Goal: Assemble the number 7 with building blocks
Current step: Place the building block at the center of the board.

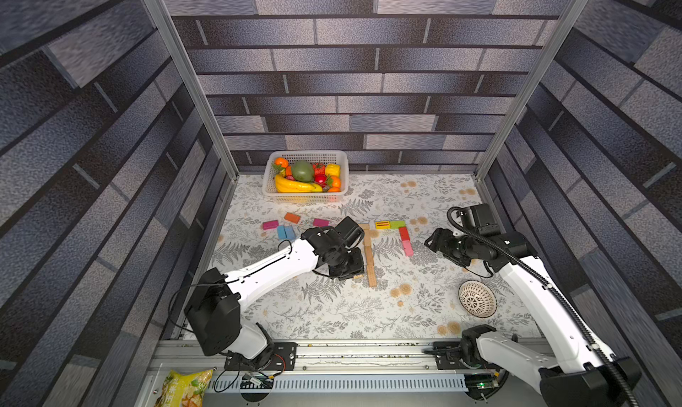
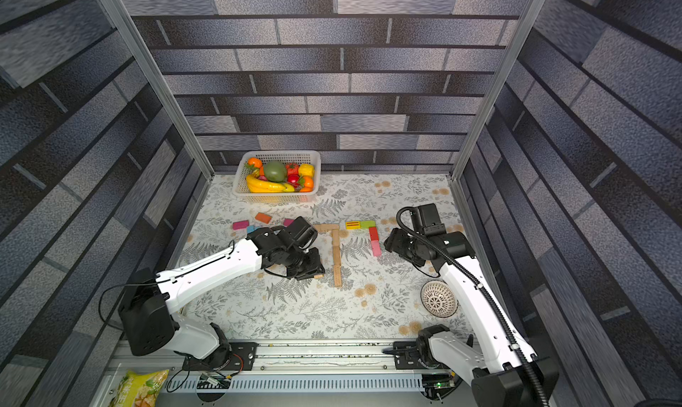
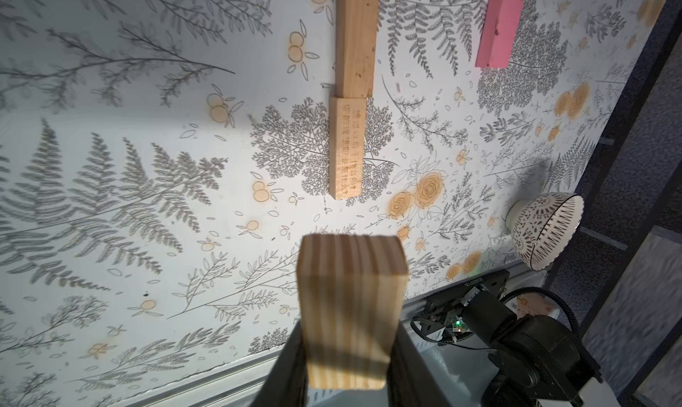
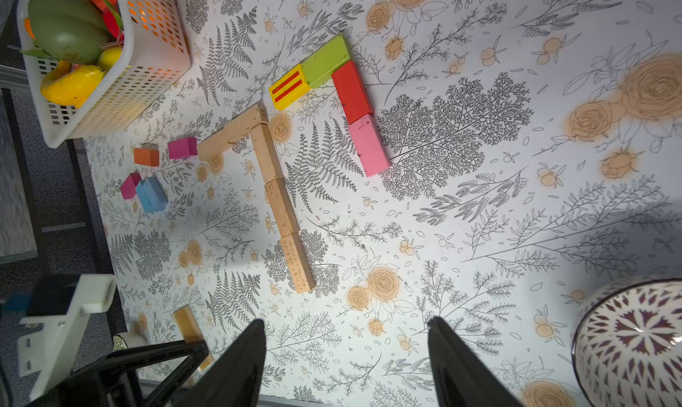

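In both top views the left pincer (image 1: 355, 276) grips a tan block (image 1: 358, 277) near the middle of the surface (image 1: 332, 313). The block is just at 9 o'clock of the near end of the tan 7 (image 2: 336, 255), whose short bar points to 9 o'clock from the stem's far end. At 3 o'clock of it lies the coloured 7 (image 1: 402, 231): a yellow and green bar with a red and pink stem. The loose blocks (image 1: 286, 232), orange, magenta and blue, sit toward 10 o'clock. A basket (image 1: 271, 172) of toy fruit stands at 12 o'clock and a bowl (image 1: 477, 298) at 4 o'clock. The right pincer (image 1: 430, 242) hangs at 3 o'clock of the coloured 7.

In the left wrist view the pincer's dark fingers (image 3: 291, 368) clamp the sides of the tan block (image 3: 350, 276). The block is off the surface and apart from the engraved end block (image 3: 347, 146) of the tan stem.

In the right wrist view the right pincer (image 4: 347, 364) stands wide apart with nothing between its fingers (image 4: 243, 361). Both figures lie complete ahead of it: the tan 7 (image 4: 280, 205) and the coloured 7 (image 4: 352, 91).
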Motion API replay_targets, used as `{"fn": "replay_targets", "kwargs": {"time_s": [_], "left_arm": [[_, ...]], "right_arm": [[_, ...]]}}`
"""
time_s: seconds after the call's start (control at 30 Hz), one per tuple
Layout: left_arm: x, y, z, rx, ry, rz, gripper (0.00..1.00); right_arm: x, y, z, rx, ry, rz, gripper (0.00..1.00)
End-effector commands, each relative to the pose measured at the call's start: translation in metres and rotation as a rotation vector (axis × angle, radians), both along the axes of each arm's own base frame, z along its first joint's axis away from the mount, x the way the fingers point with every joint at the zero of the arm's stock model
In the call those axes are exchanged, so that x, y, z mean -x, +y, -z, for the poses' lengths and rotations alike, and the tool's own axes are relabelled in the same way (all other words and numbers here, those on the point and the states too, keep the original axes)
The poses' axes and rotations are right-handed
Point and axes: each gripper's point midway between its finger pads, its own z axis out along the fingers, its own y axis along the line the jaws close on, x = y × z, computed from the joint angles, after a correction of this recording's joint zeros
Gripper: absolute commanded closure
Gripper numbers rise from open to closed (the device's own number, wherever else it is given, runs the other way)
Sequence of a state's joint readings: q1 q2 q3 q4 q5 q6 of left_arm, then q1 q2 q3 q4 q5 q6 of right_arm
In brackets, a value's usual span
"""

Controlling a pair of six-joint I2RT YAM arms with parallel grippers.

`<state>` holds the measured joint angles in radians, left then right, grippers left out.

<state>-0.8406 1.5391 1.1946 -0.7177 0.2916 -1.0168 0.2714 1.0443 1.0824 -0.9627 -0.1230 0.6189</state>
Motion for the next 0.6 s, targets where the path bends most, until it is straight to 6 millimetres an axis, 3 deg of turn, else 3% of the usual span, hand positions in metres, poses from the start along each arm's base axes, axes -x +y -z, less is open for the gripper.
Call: {"fn": "replay_targets", "kwargs": {"time_s": [0.0,0.27,0.57], "left_arm": [[-0.008,-0.038,-0.009,0.066,-0.004,0.018,0.69],[-0.005,-0.112,0.023,0.074,0.056,0.144,0.68],[0.002,-0.144,0.068,0.045,0.127,0.198,0.68]], "right_arm": [[0.008,-0.01,-0.007,0.03,-0.005,0.011,0.29],[0.018,-0.014,-0.015,0.028,-0.023,0.021,0.29],[0.036,-0.02,-0.014,0.022,-0.03,0.038,0.29]]}}
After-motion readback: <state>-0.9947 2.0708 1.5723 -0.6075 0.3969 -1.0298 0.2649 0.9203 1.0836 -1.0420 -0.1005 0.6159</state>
